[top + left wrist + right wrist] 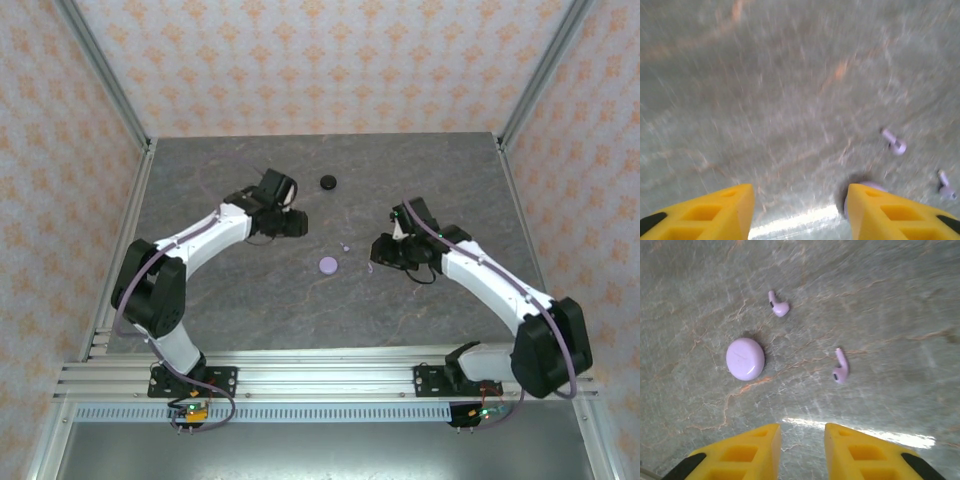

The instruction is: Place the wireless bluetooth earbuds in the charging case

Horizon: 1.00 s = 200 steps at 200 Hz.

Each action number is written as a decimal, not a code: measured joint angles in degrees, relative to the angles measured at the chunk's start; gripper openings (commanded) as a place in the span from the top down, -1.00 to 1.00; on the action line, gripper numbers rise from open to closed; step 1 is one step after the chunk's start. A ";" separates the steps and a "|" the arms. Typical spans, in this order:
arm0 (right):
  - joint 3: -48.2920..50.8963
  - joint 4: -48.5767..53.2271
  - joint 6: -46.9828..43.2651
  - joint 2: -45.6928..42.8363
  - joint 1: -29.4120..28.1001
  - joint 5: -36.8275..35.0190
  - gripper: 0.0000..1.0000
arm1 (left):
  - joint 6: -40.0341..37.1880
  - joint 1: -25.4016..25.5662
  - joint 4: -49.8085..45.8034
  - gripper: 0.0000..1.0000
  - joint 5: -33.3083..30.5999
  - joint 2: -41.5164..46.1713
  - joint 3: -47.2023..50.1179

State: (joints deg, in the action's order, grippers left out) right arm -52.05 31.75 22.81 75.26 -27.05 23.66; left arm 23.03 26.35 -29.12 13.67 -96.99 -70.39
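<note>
- Earbuds, lavender, two, loose on the table (210,300) between the two grippers. In the right wrist view the nearer earbud (839,368) lies just ahead of the fingertips. The farther earbud (779,305) lies beyond it, near the lavender case (745,358) but apart from it. Neither sits in a case.
- Hard to make out: the left wrist view is motion-blurred. There the lavender case is mostly hidden behind one yellow finger, and both earbuds read as pale smudges. From above they are mere specks. Whether the round case's lid is shut cannot be told for certain; it looks like a smooth closed disc.
- Surface: grey stone-look top with orange veining and a strip of glare close to the fingers.
- Room, near to far: an aluminium rail (320,375) carrying both arm bases, then the table with a black disc (328,182) well beyond the lavender case. Behind it stand walls (320,60) papered in a pale orange pattern, with metal posts at the corners.
- Left gripper (292,224): the arm reaches forward and bends inward toward centre, low over the table. Its fingers stand well apart with nothing between them.
- Right gripper (382,250): the arm mirrors it, elbow outward and wrist angled inward. Its fingers are parted by only a narrow gap — empty.
</note>
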 measured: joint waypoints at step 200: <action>-12.35 -9.22 8.07 28.81 -9.42 -2.64 0.79 | 6.58 4.83 10.56 0.69 6.62 -8.87 7.54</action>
State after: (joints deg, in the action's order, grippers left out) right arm -64.40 22.52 30.87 104.07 -36.47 21.02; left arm 29.61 31.18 -18.57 20.29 -105.86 -62.85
